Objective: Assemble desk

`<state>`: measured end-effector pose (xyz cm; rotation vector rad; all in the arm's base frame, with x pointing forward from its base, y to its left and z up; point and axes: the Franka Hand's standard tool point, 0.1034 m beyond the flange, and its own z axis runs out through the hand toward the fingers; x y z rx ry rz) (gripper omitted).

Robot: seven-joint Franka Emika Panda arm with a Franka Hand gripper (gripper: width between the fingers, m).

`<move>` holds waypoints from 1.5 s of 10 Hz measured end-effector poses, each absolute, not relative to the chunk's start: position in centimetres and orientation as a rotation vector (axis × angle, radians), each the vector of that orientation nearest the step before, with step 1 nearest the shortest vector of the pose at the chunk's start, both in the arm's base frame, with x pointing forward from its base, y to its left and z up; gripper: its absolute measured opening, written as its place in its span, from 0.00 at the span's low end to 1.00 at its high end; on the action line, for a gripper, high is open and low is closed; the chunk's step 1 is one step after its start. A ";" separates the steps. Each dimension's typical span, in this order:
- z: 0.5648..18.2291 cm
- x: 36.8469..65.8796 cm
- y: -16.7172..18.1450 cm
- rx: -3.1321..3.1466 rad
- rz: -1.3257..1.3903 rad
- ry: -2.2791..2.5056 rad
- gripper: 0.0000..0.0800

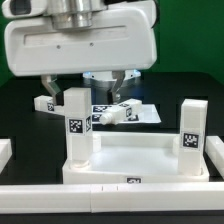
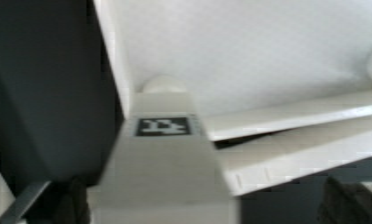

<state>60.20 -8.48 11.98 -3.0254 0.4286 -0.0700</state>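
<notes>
toward the exterior view's left, lying loose on the black tabletop (image 1: 20, 125): a white square-post leg (image 1: 45, 103), matte plastic, sharp-edged. just right of it, standing upright at the left corner of the desk tray (image 1: 100, 170), a smooth raised-rim slab filling the lower middle of the frame: a second leg (image 1: 76, 105), checkered tag (image 1: 75, 125) on its face. hanging over that post, the claw (image 1: 88, 86), spread wide, gripping nothing, post free in the gap in the wrist view. could well knock the post askew on lifting away, should one side of the claw drag it; cannot tell whether fully seated, so may lean. centre, behind the tray: another loose leg (image 1: 118, 112) across the thin marker board (image 1: 148, 113), apt to slide if nudged. far right: a second upright leg (image 1: 193, 128), blocky, tagged.
</notes>
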 end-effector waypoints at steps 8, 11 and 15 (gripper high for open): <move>11.9 60.3 -8.5 -2.934 -0.052 0.831 0.36; 11.8 62.0 -6.8 -2.663 -0.034 1.449 0.36; 11.5 62.5 -5.8 -2.060 -0.008 2.126 0.36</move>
